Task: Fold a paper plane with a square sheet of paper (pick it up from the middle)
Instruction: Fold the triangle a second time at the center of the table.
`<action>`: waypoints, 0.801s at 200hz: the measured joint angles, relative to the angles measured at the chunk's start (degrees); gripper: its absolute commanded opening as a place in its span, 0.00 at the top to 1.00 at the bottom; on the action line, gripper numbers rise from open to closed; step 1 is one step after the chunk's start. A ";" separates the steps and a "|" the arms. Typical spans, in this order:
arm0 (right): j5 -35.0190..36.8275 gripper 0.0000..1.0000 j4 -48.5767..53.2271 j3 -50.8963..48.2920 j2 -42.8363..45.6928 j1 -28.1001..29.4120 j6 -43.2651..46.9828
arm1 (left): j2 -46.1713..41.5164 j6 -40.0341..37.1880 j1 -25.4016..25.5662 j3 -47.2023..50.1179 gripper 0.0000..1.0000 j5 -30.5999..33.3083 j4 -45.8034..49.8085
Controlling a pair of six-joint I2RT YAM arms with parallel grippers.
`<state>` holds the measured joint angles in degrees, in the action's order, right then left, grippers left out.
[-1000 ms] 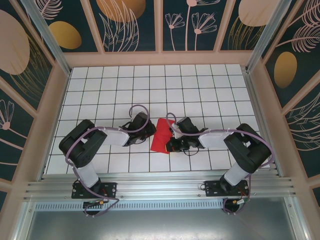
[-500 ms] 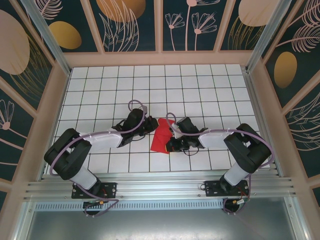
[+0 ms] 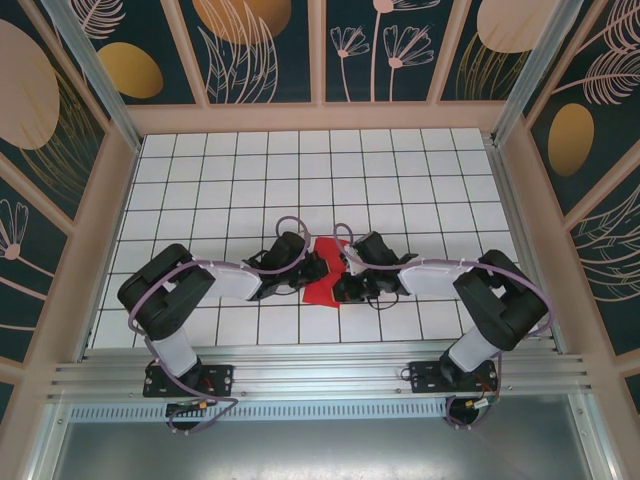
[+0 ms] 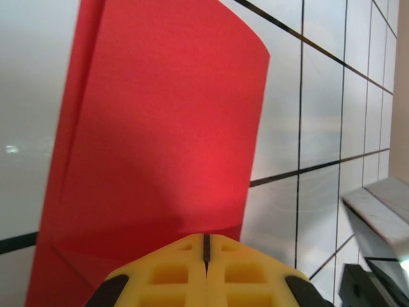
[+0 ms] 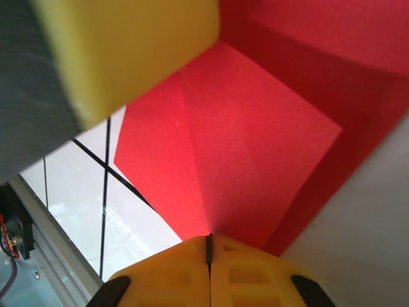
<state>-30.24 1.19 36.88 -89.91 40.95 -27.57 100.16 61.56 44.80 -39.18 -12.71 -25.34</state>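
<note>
Partly folded, the red sheet of paper sits mid-frame on the gridded worktop. The left hand is shut over its middle and the right hand clamped shut on its right edge, fingertips meeting.

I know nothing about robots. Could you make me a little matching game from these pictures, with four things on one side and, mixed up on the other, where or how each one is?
Things:
1. red sheet of paper
2. left gripper
3. right gripper
4. table

Descriptions:
A. white tiles with dark grid lines
B. shut, at the paper's right side
C. partly folded, between the two grippers
D. shut, over the paper's middle

Pairs: 1-C, 2-D, 3-B, 4-A
</note>
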 measured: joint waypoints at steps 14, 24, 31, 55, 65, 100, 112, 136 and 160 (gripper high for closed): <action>-0.02 0.93 0.20 0.68 0.20 0.00 0.00 | 0.79 0.09 0.00 0.09 0.99 0.28 -0.20; -0.07 0.92 0.26 1.11 0.22 0.00 -0.02 | 1.55 0.20 0.00 0.17 0.99 0.35 -0.39; -0.09 0.92 0.28 1.38 0.22 0.02 -0.04 | 2.03 0.22 0.00 0.31 0.99 0.33 -0.66; -0.31 0.91 0.37 2.21 0.20 0.28 -0.24 | 2.38 0.42 0.00 0.55 0.99 0.35 -1.77; -0.63 0.91 0.35 2.82 -0.11 0.50 -0.28 | 2.38 0.42 0.00 0.61 0.99 0.37 -1.95; -1.11 0.91 0.33 4.61 -2.64 1.20 -0.26 | 2.43 0.39 0.00 0.61 0.99 0.59 -2.01; -1.14 0.91 0.33 4.61 -3.48 1.22 -0.24 | 2.43 0.39 0.00 0.61 0.99 0.61 -2.01; -1.11 0.91 0.55 4.59 -5.16 1.20 -0.20 | 2.43 0.39 0.00 0.61 1.00 0.79 -1.99; -1.11 0.91 0.90 4.15 -5.51 1.20 0.09 | 2.43 0.37 0.02 0.61 1.00 1.05 -1.90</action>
<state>-31.35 2.09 41.04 -95.42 42.15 -27.49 102.59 61.93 44.82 -38.57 -11.66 -27.24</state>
